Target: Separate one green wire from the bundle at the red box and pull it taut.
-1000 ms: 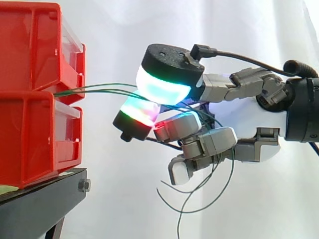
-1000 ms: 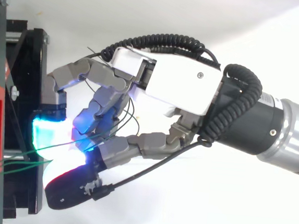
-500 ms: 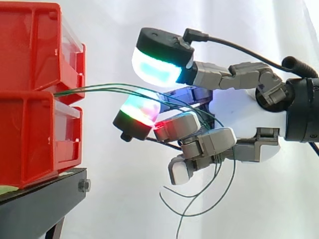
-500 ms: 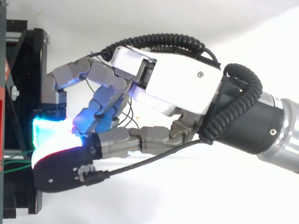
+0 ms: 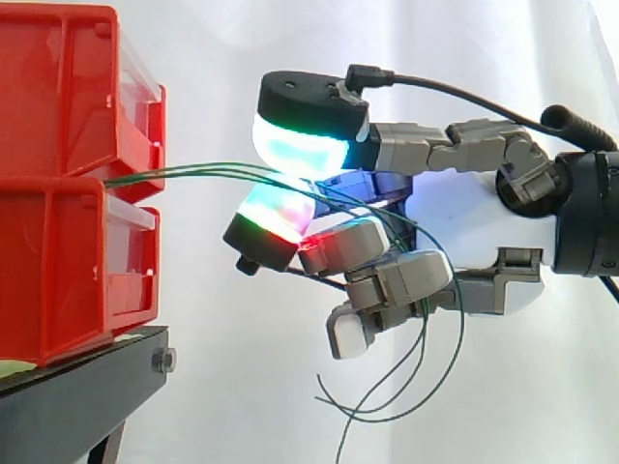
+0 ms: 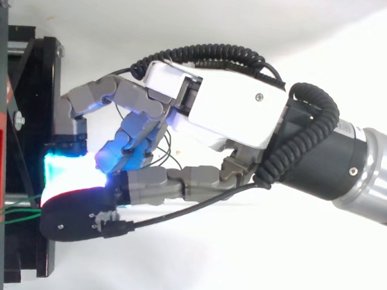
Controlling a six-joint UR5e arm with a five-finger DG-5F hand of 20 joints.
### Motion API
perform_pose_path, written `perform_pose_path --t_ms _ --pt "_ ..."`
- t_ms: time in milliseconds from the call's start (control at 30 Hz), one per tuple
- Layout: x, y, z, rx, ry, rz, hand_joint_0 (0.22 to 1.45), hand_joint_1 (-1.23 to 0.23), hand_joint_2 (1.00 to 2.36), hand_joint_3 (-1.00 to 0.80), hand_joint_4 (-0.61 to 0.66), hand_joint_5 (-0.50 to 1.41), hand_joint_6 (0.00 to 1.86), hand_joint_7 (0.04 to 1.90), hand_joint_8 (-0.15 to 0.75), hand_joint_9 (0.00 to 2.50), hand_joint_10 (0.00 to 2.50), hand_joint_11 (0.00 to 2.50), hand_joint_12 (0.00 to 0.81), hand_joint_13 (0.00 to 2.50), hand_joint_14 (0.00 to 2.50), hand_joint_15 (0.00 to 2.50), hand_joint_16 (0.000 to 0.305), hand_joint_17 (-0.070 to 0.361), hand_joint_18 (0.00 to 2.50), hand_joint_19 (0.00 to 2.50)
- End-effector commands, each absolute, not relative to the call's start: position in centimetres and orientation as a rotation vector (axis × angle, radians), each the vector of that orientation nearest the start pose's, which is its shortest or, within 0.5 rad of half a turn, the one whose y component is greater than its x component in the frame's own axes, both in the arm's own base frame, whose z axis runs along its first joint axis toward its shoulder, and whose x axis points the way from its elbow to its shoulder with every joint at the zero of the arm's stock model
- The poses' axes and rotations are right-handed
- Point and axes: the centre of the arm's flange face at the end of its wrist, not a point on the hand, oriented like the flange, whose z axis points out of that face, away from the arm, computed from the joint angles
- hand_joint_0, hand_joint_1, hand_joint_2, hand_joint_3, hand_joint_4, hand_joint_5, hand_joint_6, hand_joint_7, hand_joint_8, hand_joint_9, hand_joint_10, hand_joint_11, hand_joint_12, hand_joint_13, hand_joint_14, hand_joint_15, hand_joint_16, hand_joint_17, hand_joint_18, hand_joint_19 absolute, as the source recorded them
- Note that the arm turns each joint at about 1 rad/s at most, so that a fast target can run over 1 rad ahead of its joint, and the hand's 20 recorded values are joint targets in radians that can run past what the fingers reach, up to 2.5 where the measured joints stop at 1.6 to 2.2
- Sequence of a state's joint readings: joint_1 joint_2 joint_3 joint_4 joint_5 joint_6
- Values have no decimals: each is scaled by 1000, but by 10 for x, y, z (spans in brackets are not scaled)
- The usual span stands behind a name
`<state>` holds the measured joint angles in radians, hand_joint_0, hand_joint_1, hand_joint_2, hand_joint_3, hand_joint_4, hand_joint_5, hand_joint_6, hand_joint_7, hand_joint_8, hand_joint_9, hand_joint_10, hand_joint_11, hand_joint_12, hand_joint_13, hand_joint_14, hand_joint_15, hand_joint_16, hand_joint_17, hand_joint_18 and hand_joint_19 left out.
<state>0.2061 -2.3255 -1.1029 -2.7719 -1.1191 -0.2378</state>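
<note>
Lowered since half a second ago, the robot hand's (image 5: pixel 474 227) upper pad (image 5: pixel 300 145) nearly meets the lower one. Curled fingers (image 5: pixel 397 280) enclose the green wires (image 5: pixel 184 171), which run level from the red bins (image 5: pixel 58 242). The bins' front edge stands clear ahead of the hand.

No lettering or number can be read on the red bins (image 5: pixel 58 242), green wires (image 5: pixel 193 172) or hand (image 5: pixel 474 227).

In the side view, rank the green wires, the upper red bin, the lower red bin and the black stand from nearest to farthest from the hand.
1. green wires: threaded between the fingers of the hand, trailing left to the bins.
2. upper red bin and lower red bin: left of the hand, too close to call.
3. black stand: lower left, under the bins.
</note>
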Motion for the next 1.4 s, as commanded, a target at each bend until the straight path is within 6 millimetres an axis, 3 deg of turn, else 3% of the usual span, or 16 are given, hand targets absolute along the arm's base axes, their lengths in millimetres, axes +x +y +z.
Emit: perform_pose_path --t_ms 0,400,667,733,833,1067,1367 --pt "785 -17 269 1131 1080 896 582 -698 1026 -101 109 -157 881 1221 317 1229 7 1554 364 1482 0 1639 54 121 1008 635" --pt "785 -17 270 1128 1079 897 594 -726 1027 -81 65 -153 878 1247 311 1182 12 1453 406 1180 19 1285 52 118 964 613" --pt "785 -17 269 1130 1080 894 604 -744 1028 -49 49 -154 883 1283 309 1123 14 1345 402 906 24 831 53 120 894 545" --pt "785 -18 267 1134 1080 891 603 -746 1027 -44 41 -152 887 1267 297 1039 18 1185 370 715 18 527 51 116 812 492" --pt "782 -20 264 1140 1088 885 603 -748 1026 -47 36 -151 887 1264 280 978 19 871 336 579 11 309 49 110 723 407" --pt "782 -26 264 1145 1082 884 602 -758 1024 -61 11 -147 878 1271 247 730 9 336 311 377 2 59 46 105 524 215" --pt "776 -31 257 1172 1135 840 599 -761 1024 -71 21 -148 871 1289 241 638 7 240 313 305 0 18 47 106 431 157"
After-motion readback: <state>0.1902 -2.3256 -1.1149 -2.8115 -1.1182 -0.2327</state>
